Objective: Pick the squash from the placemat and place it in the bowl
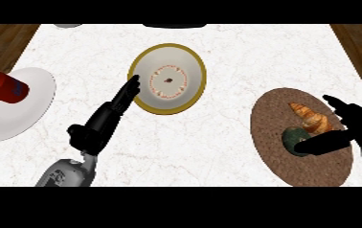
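Black right hand [332,138] fingers open over squash [295,137]; left hand [106,117] fingers straight.

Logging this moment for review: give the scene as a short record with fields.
surface: white marbled counter
target: white bowl with gold rim, centre
placemat: round brown woven placemat, right
on placemat: dark green squash, orange-striped croissant
left hand: open, fingertips at the bowl's left rim
right hand: thumb and fingers open over the squash, still on the placemat
far left: white plate with red can
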Available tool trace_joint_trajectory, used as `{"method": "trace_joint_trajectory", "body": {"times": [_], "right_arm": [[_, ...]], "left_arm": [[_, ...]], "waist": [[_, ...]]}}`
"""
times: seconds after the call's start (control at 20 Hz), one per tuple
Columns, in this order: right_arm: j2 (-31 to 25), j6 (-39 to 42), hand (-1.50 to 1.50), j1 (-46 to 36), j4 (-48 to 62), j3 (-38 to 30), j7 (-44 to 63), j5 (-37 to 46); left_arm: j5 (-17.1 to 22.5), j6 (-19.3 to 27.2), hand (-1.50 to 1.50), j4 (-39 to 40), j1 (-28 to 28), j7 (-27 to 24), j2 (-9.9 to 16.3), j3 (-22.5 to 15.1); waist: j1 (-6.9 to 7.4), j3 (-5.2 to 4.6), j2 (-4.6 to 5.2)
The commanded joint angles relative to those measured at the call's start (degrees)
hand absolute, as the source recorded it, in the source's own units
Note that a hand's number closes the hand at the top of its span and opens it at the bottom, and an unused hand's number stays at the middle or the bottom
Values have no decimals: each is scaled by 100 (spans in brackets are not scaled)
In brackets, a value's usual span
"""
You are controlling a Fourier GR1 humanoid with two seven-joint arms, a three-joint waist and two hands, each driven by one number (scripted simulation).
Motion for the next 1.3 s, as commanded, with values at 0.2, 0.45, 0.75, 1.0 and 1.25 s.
{"method": "trace_joint_trajectory", "body": {"times": [0.2,0.45,0.75,1.0,1.25], "right_arm": [[286,283,-150,-686,118,356,1503,76],[327,86,-150,-321,-150,608,1381,695],[716,-164,-150,-375,-40,904,1400,1589],[681,-64,-150,-114,308,925,1152,2153],[1092,-192,-150,-244,925,660,857,2457]], "left_arm": [[-125,-8,0,-107,82,126,-146,2],[-14,-314,0,-122,422,-174,106,261],[-33,-374,0,22,241,-133,-34,358],[-80,-304,0,-31,166,15,-125,401],[-299,-285,0,159,166,-147,-292,328]], "waist": [[-35,10,-7],[-70,8,-14],[-79,6,-5],[-90,8,-5],[-61,12,6]]}}
